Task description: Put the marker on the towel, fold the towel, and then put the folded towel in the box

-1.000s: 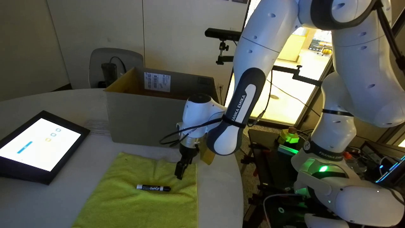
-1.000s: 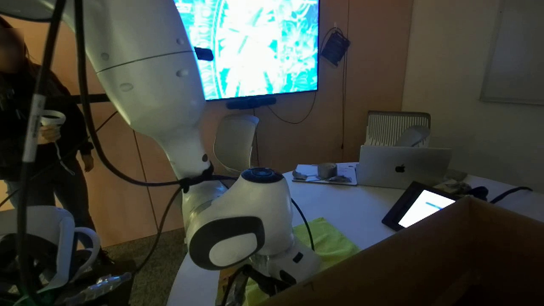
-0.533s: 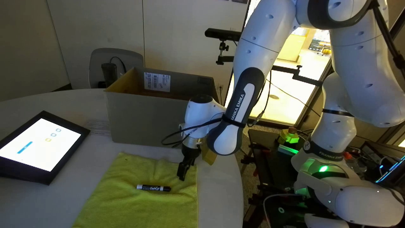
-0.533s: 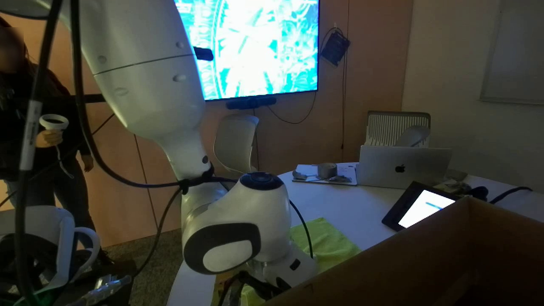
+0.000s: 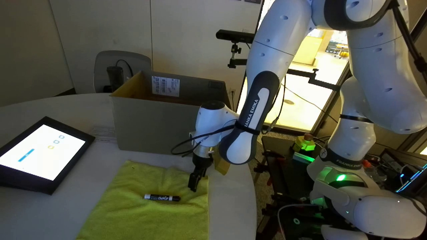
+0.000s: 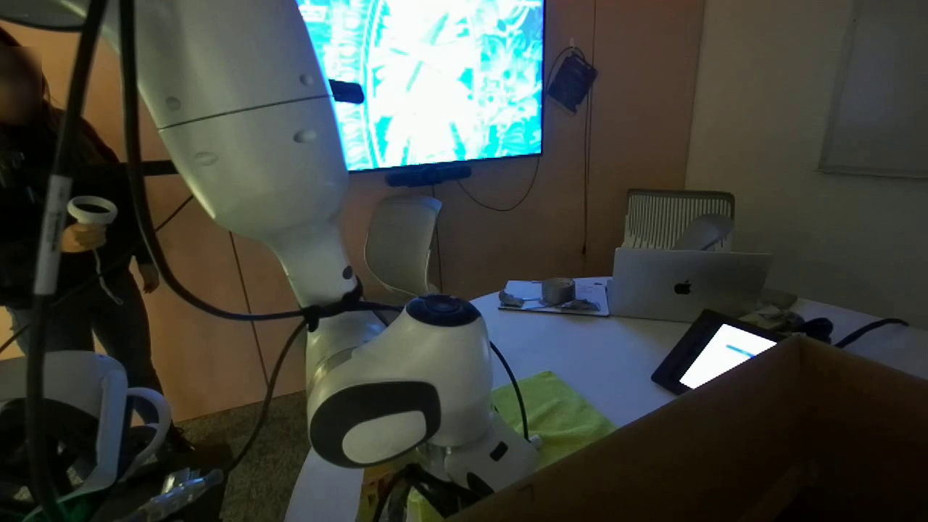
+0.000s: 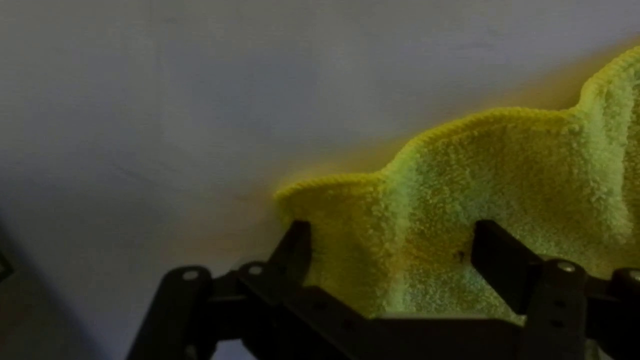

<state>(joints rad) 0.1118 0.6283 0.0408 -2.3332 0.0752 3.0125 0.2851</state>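
The yellow-green towel lies spread and slightly wrinkled on the white table. The black and white marker lies on it, near its middle; it does not show in the wrist view. My gripper is low over the towel's corner nearest the box and the arm. In the wrist view my gripper is open, with the towel corner between its fingers; I cannot tell whether they touch the cloth. The open cardboard box stands behind the towel; its wall also shows in an exterior view.
A tablet on a stand is on the table beside the towel. A laptop and a tape roll are farther along the table. The table edge runs close to the gripper's side. A person stands beyond the arm.
My gripper has shifted slightly right and down in an exterior view, toward the towel's corner. The towel, marker and box have not moved.
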